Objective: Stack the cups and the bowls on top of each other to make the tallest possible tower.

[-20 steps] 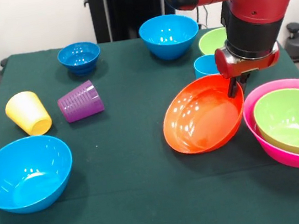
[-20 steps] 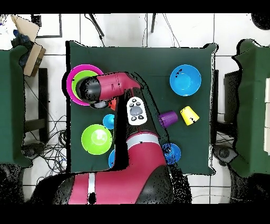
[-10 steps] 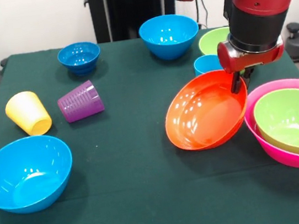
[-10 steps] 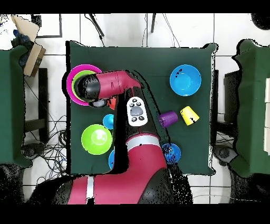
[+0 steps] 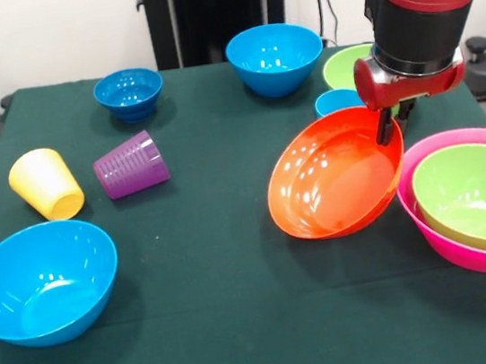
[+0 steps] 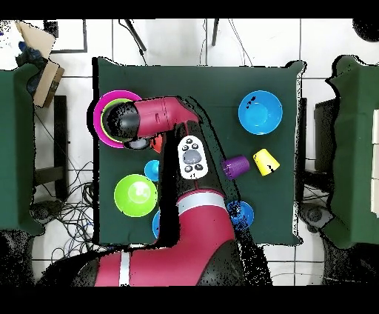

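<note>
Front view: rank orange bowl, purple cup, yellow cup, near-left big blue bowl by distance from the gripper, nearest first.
1. orange bowl: gripper is clamped on its rim, bowl tilted.
2. purple cup: on its side, mid-left of the table.
3. yellow cup: on its side, just left of the purple one.
4. light blue bowl: front-left corner.
</note>
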You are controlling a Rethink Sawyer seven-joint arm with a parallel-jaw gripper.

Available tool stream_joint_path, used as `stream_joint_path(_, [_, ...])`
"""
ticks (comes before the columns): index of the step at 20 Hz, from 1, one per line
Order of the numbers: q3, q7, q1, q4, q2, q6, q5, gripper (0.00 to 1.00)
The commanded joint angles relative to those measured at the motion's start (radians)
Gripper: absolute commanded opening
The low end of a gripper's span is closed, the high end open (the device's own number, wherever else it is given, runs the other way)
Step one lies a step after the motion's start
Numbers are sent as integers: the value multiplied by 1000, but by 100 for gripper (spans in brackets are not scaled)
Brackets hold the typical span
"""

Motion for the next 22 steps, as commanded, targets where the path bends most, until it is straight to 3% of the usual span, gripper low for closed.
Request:
stream_joint_path(1, [9,69,13,10,-24,118,18,0])
stream_joint_path(9, [15,58,12,66,-75,100,13,0])
stream_joint_path(22, [15,53,9,84,-84,71,-2,0])
